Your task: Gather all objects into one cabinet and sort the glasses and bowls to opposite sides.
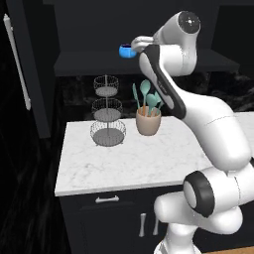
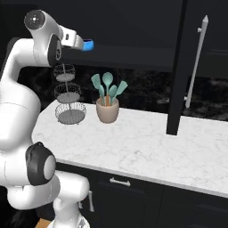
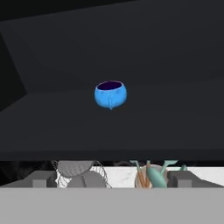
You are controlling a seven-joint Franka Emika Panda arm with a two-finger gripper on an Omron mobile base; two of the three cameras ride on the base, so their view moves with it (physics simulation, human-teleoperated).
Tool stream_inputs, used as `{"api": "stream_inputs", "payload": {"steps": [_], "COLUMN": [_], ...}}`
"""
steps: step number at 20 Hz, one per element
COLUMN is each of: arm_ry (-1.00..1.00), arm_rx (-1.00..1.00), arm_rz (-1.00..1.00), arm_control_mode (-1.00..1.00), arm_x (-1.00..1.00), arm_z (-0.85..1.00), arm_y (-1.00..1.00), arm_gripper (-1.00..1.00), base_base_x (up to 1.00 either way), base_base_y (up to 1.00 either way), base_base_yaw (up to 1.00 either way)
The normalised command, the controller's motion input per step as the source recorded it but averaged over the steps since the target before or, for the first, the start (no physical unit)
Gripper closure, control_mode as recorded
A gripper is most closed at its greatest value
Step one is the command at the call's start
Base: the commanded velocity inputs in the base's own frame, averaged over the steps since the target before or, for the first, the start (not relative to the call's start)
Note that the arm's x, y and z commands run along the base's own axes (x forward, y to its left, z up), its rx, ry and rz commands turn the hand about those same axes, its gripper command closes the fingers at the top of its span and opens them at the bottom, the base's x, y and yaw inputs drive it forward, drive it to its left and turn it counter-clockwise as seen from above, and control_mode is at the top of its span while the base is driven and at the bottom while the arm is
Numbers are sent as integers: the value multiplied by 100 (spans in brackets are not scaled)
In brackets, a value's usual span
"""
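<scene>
Small round bright blue bowl sits on the dark cabinet shelf, we see from the left. From the right, bowl just past our wrist. Hand view: bowl ahead, clear of the wide-open claw.

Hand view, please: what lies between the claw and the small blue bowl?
Nothing: only bare dark cabinet shelf separates the claw from the small bright blue bowl.

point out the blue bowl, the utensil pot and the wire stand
blue bowl (image 3: 110,95), hand view, front of its outer wall
utensil pot (image 1: 148,122), left base view, middle of its beige side
wire stand (image 1: 107,133), left base view, bottom basket
</scene>
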Motion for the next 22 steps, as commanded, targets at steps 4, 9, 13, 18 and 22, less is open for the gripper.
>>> {"api": "stream_inputs", "payload": {"steps": [4, 9, 13, 18, 22], "arm_ry": [6, 2, 5, 7, 5], "arm_rx": [0, 0, 0, -1, 0], "arm_rz": [0, 0, 0, 1, 0], "arm_control_mode": [-100, -100, -100, -100, -100], "arm_x": [30, 39, 39, 33, 36], "arm_z": [-14, 0, 0, -6, 0], "arm_y": [0, 0, 5, 13, 11], "arm_gripper": [-100, -100, -100, -100, -100], "base_base_x": [0, 0, 0, 0, 0], "base_base_y": [0, 0, 0, 0, 0], "base_base_yaw": [0, 0, 0, 0, 0]}}
